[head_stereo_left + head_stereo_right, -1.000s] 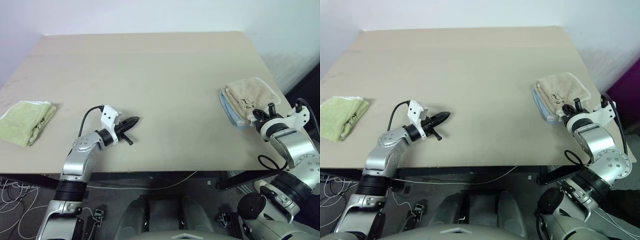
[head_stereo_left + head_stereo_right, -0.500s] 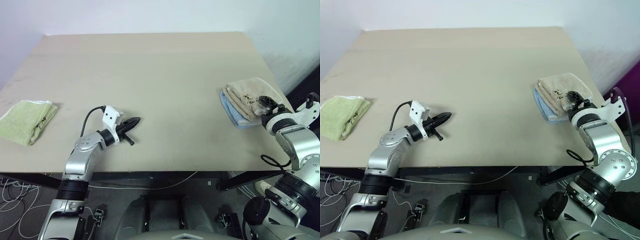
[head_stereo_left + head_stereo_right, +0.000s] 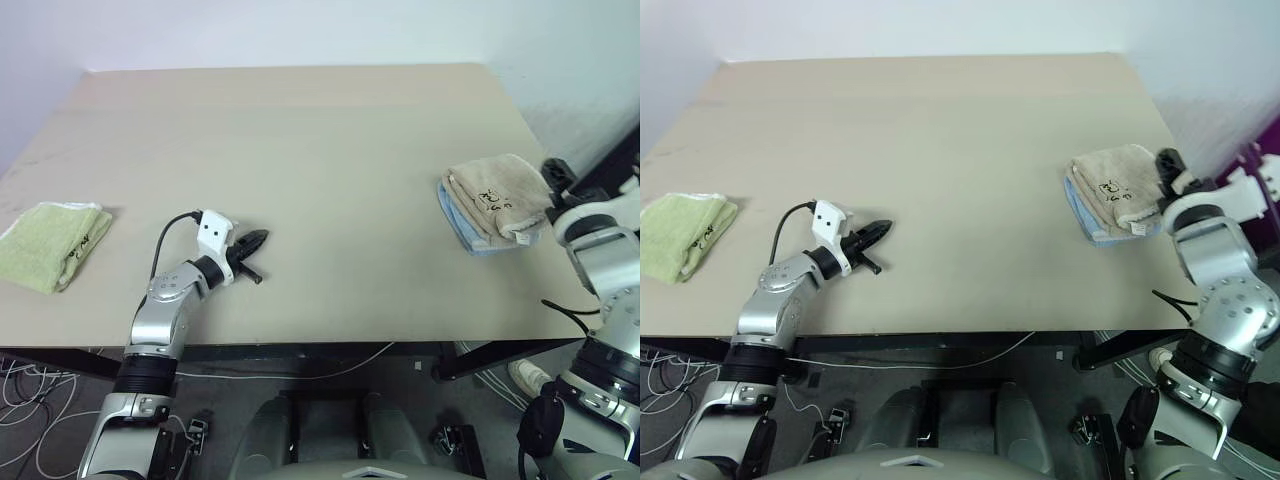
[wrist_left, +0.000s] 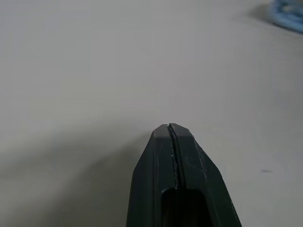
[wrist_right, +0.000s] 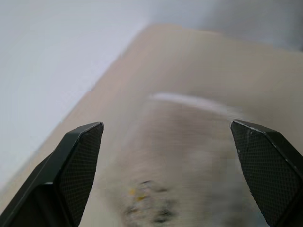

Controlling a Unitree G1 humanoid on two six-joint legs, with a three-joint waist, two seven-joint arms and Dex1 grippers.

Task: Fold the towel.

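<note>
A: Where is the towel (image 3: 495,198) lying?

B: I am seeing it folded, beige, resting on a light-blue towel (image 3: 462,226) near the table's (image 3: 330,150) right edge.

A: And the right gripper (image 5: 165,156)?

B: I am watching it hang just beside the towel's right side, fingers (image 5: 78,156) spread wide and grasping nothing.

A: The left gripper (image 3: 252,242)?

B: I am seeing it clenched, fingertips pressed together, empty, hovering low over bare tabletop, well apart from the towel. A light-green towel (image 3: 52,243) is lying near the left edge.
</note>
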